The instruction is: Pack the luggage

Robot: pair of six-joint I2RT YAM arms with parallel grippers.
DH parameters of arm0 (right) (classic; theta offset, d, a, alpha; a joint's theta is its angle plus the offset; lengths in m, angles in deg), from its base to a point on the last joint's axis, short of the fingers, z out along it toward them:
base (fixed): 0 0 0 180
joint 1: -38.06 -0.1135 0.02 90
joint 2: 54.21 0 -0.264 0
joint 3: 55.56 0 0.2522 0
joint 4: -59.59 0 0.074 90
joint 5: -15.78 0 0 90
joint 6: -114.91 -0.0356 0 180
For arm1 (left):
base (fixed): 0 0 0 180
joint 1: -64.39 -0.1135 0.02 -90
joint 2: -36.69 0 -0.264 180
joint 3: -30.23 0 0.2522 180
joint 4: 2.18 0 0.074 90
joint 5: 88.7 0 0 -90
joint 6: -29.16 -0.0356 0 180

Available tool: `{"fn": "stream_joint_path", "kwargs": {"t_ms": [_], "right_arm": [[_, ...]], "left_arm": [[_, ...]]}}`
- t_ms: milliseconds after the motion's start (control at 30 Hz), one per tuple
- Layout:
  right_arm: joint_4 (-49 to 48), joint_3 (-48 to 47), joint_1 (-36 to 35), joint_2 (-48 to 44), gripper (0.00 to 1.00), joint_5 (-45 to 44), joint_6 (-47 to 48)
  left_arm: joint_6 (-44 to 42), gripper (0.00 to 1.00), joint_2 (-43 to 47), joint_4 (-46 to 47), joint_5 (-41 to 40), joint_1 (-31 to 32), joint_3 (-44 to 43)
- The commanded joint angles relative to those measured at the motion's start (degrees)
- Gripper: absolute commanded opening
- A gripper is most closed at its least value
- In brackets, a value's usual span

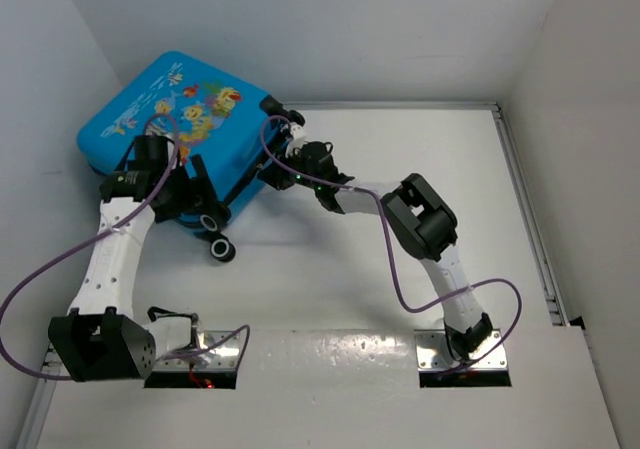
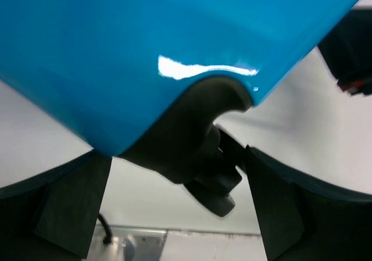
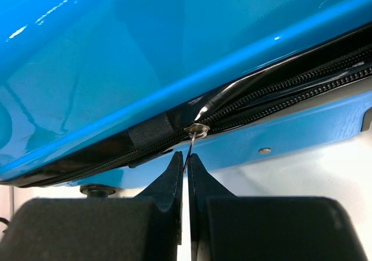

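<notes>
the blue suitcase [image 1: 170, 119] lies in the upper left of the overhead frame, its near edge hidden by my arms. my left gripper [image 2: 174, 168] stands wide open around a black wheel [image 2: 203, 179], holding nothing; the shell above is cut off. my right gripper [image 3: 186, 168] is pinched shut on the thin zipper pull [image 3: 196, 131], mostly buried between the fingers.

We see a white table [image 1: 450, 149] enclosed by plain white walls [image 1: 350, 29] behind it, to its left and to its right. A metal rail [image 1: 525, 209] runs along its right edge.
</notes>
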Motion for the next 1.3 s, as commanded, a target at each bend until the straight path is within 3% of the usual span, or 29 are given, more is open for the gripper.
{"fn": "stream_joint_path", "kwargs": {"t_ms": [0, 200, 400, 533, 567, 633, 667, 733, 800, 833, 900, 933, 967, 1033, 1067, 1100, 1133, 1167, 1267], "right_arm": [[-6.9, -5.3, -2.7, -0.5, 0.00, 4.8, -0.4], [-6.0, -7.0, -1.8, 0.1, 0.00, 2.3, -0.4], [-12.4, 3.6, -0.6, -8.2, 0.00, 4.3, 0.3], [-15.6, 10.5, -0.6, -15.4, 0.00, 5.2, 1.2], [-16.5, 13.4, -0.7, -16.1, 0.00, 5.6, 0.9], [-16.8, 15.0, -0.9, -19.0, 0.00, 6.3, 0.9], [-17.3, 17.7, -0.9, -20.7, 0.00, 6.9, 0.9], [-17.4, 19.6, -0.9, -21.6, 0.00, 7.1, 1.3], [-17.3, 22.9, -1.1, -23.4, 0.00, 7.6, 3.3], [-15.7, 24.3, -0.7, -24.4, 0.07, 7.4, 3.7], [-12.0, 24.4, -0.1, -25.5, 0.32, 5.6, 4.4], [-10.2, 24.1, 0.7, -26.7, 0.39, 1.0, 5.1], [-5.7, 23.0, 1.5, -27.1, 0.49, -0.9, 6.6], [1.9, 19.0, 4.4, -27.7, 0.56, -4.3, 7.7], [4.6, 11.5, 7.0, -27.5, 0.59, -4.6, 7.4], [13.9, 8.3, 8.6, -25.2, 0.65, -3.7, 7.7], [17.2, 5.0, 11.3, -24.3, 0.67, -2.8, 8.1], [25.0, -4.8, 13.8, -23.1, 0.73, -2.0, 11.2], [35.6, -18.5, 17.5, -15.0, 0.77, 0.4, 18.9]], "left_arm": [[2.8, 1.00, -0.4, -3.1, -1.7, 2.0, 3.9], [6.7, 1.00, -1.5, -1.3, -1.3, 2.0, 7.0], [6.8, 0.97, -5.6, 2.0, 0.1, 1.4, 6.9], [6.3, 0.61, -5.6, 3.2, 0.7, 0.8, 6.3], [4.8, 0.44, -5.6, 3.2, 0.7, 0.8, 6.3], [3.3, 0.28, -5.6, 3.2, 0.7, 2.4, 6.3], [1.6, 0.12, -4.9, 3.2, -1.4, 2.4, 6.9], [0.2, 0.00, -4.0, 1.9, -4.0, 3.1, 8.3], [-2.3, 0.00, -3.4, 0.9, -6.9, 3.1, 9.2], [-4.4, 0.00, -2.7, 0.3, -7.0, 2.6, 9.8], [-6.3, 0.18, -2.7, -0.2, -8.1, 2.6, 9.8], [-7.3, 0.23, -2.7, -0.2, -8.6, 2.6, 9.8], [-8.9, 0.19, -2.7, -0.7, -8.6, 2.6, 9.8], [-8.9, 0.13, -2.1, -0.7, -9.2, 1.7, 11.3], [-8.9, 0.13, -2.1, -0.7, -8.5, 1.7, 11.3], [-8.9, 0.12, -2.1, -0.7, -8.5, 1.7, 12.1], [-8.9, 0.09, -2.1, -0.2, -8.5, 1.7, 12.6], [-8.9, 0.05, -2.1, -0.2, -8.5, 1.7, 12.7], [-8.9, 0.04, -2.1, 0.3, -8.5, 3.0, 13.8]]}}
